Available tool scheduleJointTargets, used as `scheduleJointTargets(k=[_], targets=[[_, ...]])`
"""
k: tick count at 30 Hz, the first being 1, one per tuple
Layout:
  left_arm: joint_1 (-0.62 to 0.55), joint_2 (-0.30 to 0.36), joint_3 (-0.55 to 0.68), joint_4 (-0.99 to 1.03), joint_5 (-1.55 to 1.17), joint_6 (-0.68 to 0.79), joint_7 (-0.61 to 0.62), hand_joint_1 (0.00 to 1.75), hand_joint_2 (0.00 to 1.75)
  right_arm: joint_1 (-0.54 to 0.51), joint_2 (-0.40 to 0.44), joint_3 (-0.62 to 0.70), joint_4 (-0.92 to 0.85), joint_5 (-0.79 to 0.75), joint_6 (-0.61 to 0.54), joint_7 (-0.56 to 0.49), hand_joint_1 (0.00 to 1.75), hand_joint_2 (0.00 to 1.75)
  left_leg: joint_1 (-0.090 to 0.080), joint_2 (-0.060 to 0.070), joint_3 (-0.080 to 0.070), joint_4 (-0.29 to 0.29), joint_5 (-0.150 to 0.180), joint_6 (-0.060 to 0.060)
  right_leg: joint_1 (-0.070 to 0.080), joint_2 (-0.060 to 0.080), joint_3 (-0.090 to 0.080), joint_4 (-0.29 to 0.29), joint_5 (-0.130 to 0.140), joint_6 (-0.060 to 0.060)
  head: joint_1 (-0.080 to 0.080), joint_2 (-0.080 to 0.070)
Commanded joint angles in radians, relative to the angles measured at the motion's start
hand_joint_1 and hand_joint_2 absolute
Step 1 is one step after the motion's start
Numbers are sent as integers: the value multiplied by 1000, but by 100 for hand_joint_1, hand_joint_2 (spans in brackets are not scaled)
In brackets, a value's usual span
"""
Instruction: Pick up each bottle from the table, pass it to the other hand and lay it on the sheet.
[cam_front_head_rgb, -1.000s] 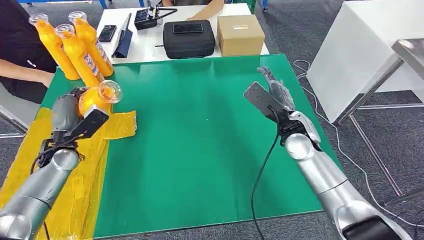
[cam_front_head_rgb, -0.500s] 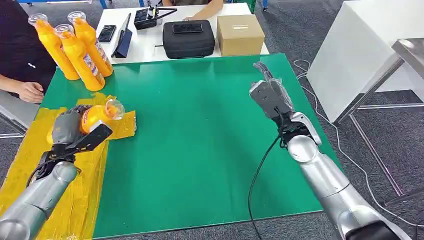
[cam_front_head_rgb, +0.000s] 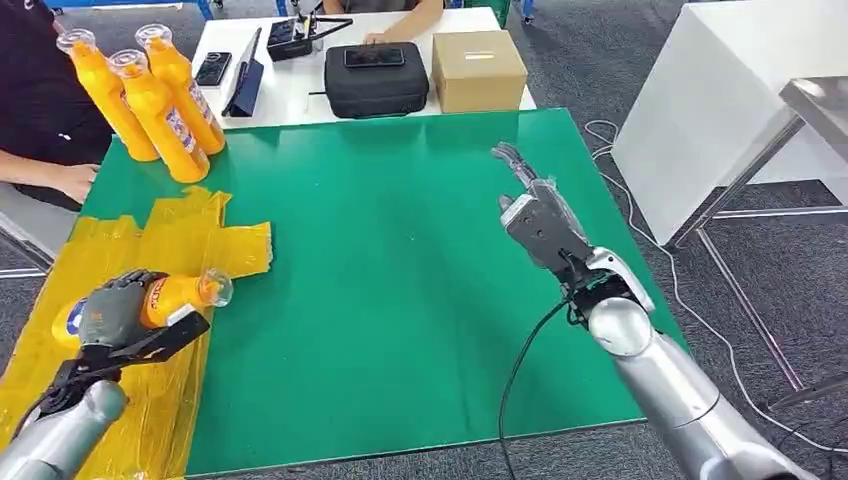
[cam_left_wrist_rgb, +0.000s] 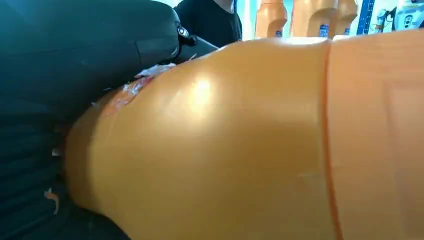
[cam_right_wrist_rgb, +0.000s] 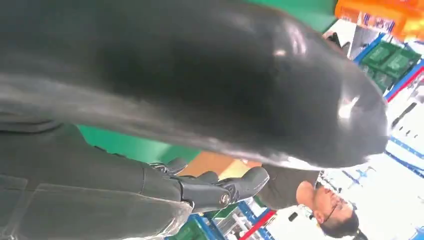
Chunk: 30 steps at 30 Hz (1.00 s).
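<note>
the left robot hand (cam_front_head_rgb: 118, 312) grips an orange bottle (cam_front_head_rgb: 160, 300) lying sideways over the yellow sheet (cam_front_head_rgb: 180, 235). the right robot hand (cam_front_head_rgb: 538, 212) hovers spread, holding nothing, above the green tabletop (cam_front_head_rgb: 400, 290). 3 upright orange bottles (cam_front_head_rgb: 150, 100) stand beyond the left robot hand.

- We see a black case (cam_front_head_rgb: 376, 82) on the white worktop (cam_front_head_rgb: 300, 95), a phone (cam_front_head_rgb: 362, 57) lying on top.
- A cardboard box (cam_front_head_rgb: 479, 70) sits just beside it.
- A person's hand (cam_front_head_rgb: 73, 180) rests at the green mat's (cam_front_head_rgb: 400, 280) edge.
</note>
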Motion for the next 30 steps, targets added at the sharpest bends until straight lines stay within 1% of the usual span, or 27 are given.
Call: scheduleJointTargets(k=[1,2,4,5,6,7,8,9,10,12,13,15,16,17,18,19,22,23,26,27,28,29,30], targets=[[49,-5,36,45,-23,1,7,175,175,-28,0,55,-7,-4,8,-1,0,0,0,3,5,-1,-2,-2,0,2,4,-1,-1,0,0,0],[49,-5,36,45,-23,1,7,175,175,-28,0,55,-7,-4,8,-1,0,0,0,3,7,-2,-3,-3,0,2,6,-2,-2,-1,0,0],[51,-4,35,41,-30,6,6,175,175,-27,-2,55,-8,-4,8,-1,0,0,0,3,4,-1,-1,-2,0,2,3,-1,-1,0,0,0],[52,-3,35,38,-33,9,4,175,175,-27,-2,55,-8,-4,8,-1,0,0,0,4,7,-1,-3,-3,0,2,6,-1,-2,0,0,0],[58,-4,39,30,-34,3,-3,138,175,-26,0,55,-6,-4,9,-1,0,0,0,4,8,-1,-4,-3,1,2,7,-2,-2,-1,0,0],[63,-3,40,23,-41,4,-10,3,0,-26,0,55,-5,-5,11,-2,0,0,0,3,6,-1,-2,-2,0,2,5,-1,-1,0,0,0],[75,-2,46,5,-54,10,-30,0,0,-27,3,55,-2,-6,13,-3,0,0,0,4,9,-2,-4,-3,1,3,8,-2,-2,0,0,0],[83,-1,46,-4,-65,8,-43,0,0,-29,3,58,1,-8,17,-3,0,0,0,3,5,-1,-2,-2,0,2,4,-1,-1,0,0,0],[95,-3,54,-23,-66,7,-61,0,0,-32,4,59,5,-8,18,-4,0,0,0,4,8,-2,-3,-3,0,3,7,-2,-2,0,-1,0],[107,-8,62,-44,-69,2,-86,0,0,-34,3,61,8,-10,19,-4,0,0,1,3,4,0,-2,-2,1,2,3,-1,-1,0,0,0],[109,-9,63,-50,-68,-2,-88,0,0,-34,3,61,8,-11,19,-4,0,0,1,2,6,0,-3,-2,1,1,5,-1,-2,0,0,0],[109,-9,63,-50,-68,-2,-88,0,0,-34,3,61,8,-11,19,-4,0,0,1,1,7,-1,-2,-2,1,0,6,-1,-2,0,-1,0],[109,-10,63,-53,-69,-4,-90,0,0,-34,1,60,8,-11,19,-5,0,0,1,1,4,0,-2,-2,1,-1,4,-1,-1,0,0,0],[115,-12,70,-67,-63,-2,-103,0,0,-34,1,60,7,-11,19,-5,0,0,1,1,6,0,-3,-2,1,-1,6,-1,-2,0,0,0],[120,-15,76,-79,-47,-8,-123,0,0,-32,0,60,7,-13,19,-5,0,0,1,0,3,0,-2,-1,1,-1,3,0,-1,0,0,0],[122,-14,75,-85,-48,-10,-138,0,0,-32,-1,60,8,-14,19,-5,0,0,1,1,5,0,-2,-2,1,-1,5,-1,-2,0,0,0],[135,-14,81,-114,-28,-20,-157,0,0,-38,0,65,17,-18,20,-7,0,0,0,0,3,-1,-1,-1,0,-1,3,0,-1,0,0,0],[140,-15,83,-125,-12,-34,-169,0,0,-40,0,66,21,-19,20,-8,0,0,1,0,5,0,-2,-2,1,-1,5,-1,-2,0,0,0],[173,-21,94,-204,77,-83,-229,0,0,-46,0,64,29,-29,16,-9,0,0,0,0,3,0,-2,-2,0,-1,3,-1,-1,0,0,0],[184,-20,94,-236,101,-96,-234,0,0,-47,-2,63,30,-31,15,-9,0,0,1,0,5,0,-2,-3,1,-1,5,-1,-2,0,0,0],[192,-20,90,-261,104,-102,-228,0,0,-47,-2,62,32,-33,14,-10,0,0,0,0,3,0,-2,-2,0,-1,4,-1,-2,0,0,0],[192,-20,90,-261,104,-102,-228,0,0,-47,-2,62,32,-33,14,-10,0,0,1,0,5,0,-3,-3,1,-1,6,-1,-3,0,0,0],[192,-20,90,-261,104,-102,-228,0,0,-47,-2,62,32,-33,14,-10,0,0,0,0,4,0,-2,-2,0,-1,4,-1,-2,0,0,0]])
